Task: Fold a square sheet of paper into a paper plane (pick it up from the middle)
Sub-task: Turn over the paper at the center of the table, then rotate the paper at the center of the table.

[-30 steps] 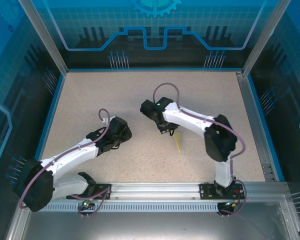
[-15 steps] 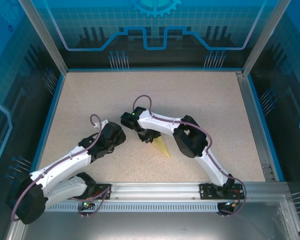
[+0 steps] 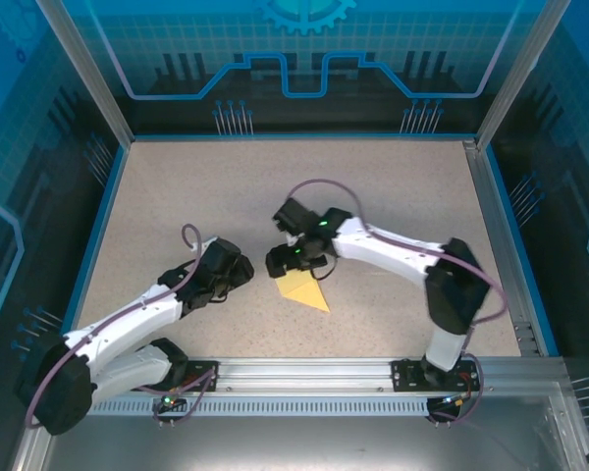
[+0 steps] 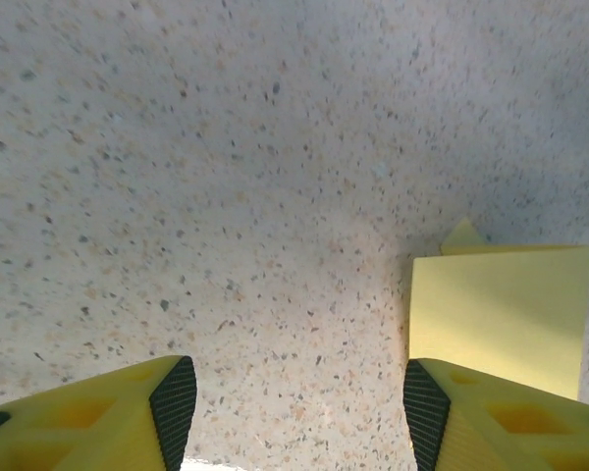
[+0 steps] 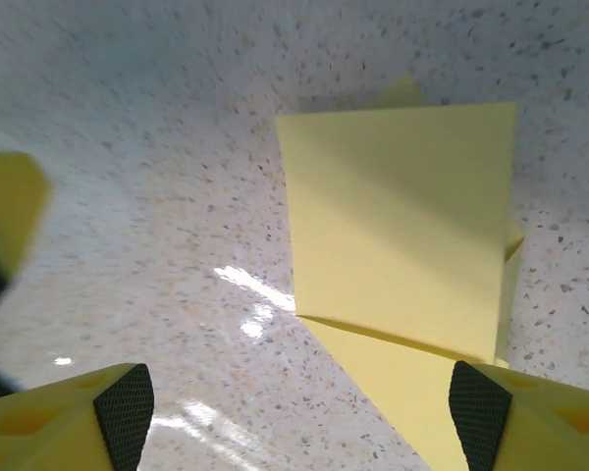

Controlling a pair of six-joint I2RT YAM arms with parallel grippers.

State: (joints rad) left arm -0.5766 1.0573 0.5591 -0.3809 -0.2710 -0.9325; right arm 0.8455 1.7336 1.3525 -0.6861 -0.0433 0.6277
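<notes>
Folds look unfinished: paper plane (image 3: 302, 291) lies flat on the table (image 3: 373, 186), my right claw (image 5: 299, 407) over it, wide open and empty, left claw (image 4: 299, 412) just beside it, parted, empty; more folding remains.

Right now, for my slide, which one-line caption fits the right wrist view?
Open right gripper hovers over the partly folded yellow paper plane lying on the speckled table.

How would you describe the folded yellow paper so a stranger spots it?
Start at the speckled beige table, near its middle, beside the right arm's end. The folded yellow paper lies flat there, a small pointed wedge, far brighter than the pale tabletop.
</notes>
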